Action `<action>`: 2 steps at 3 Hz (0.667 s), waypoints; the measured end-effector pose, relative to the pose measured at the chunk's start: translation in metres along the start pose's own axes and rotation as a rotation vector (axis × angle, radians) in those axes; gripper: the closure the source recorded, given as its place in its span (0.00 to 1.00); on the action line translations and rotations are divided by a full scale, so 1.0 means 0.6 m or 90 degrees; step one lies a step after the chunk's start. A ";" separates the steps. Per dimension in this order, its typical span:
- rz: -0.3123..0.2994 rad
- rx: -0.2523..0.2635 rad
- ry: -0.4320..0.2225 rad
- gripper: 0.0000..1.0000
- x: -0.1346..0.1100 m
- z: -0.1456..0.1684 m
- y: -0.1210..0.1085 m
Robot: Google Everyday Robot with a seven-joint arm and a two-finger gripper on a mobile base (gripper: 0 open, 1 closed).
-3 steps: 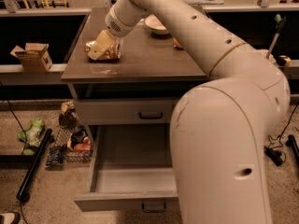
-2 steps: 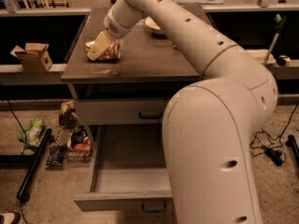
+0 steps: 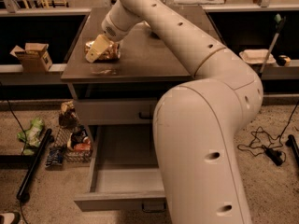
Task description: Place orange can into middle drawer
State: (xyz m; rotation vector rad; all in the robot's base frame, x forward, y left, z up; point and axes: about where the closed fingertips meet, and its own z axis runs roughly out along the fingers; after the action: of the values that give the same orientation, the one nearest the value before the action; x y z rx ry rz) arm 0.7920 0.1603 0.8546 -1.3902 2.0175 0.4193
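The orange can (image 3: 111,54), crushed and shiny gold, lies on the left part of the grey cabinet's top (image 3: 145,59). My gripper (image 3: 100,49) is at the can, and its pale front covers the can's left side. The can still rests on the top. The middle drawer (image 3: 117,201) is pulled out wide below the closed top drawer (image 3: 112,112). Its grey inside is bare. My large pale arm crosses the right half of the view and hides the drawer's right part.
A cardboard box (image 3: 32,56) sits on the ledge at left. A wire basket of packets (image 3: 72,141) and a black pole (image 3: 33,164) lie on the floor left of the drawer. A white tray (image 3: 257,56) sits on the right ledge, with cables (image 3: 266,146) on the floor.
The can and the gripper stay at the same spot on the cabinet top. The bulk of my arm has shifted left in the view and now covers more of the drawers.
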 end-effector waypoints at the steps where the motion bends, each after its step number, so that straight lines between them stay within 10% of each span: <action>1: 0.005 -0.010 0.007 0.00 0.009 0.016 -0.002; 2: 0.011 -0.018 0.013 0.18 0.020 0.029 -0.002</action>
State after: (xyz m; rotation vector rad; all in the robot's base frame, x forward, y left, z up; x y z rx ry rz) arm 0.7959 0.1612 0.8340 -1.4007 2.0483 0.4455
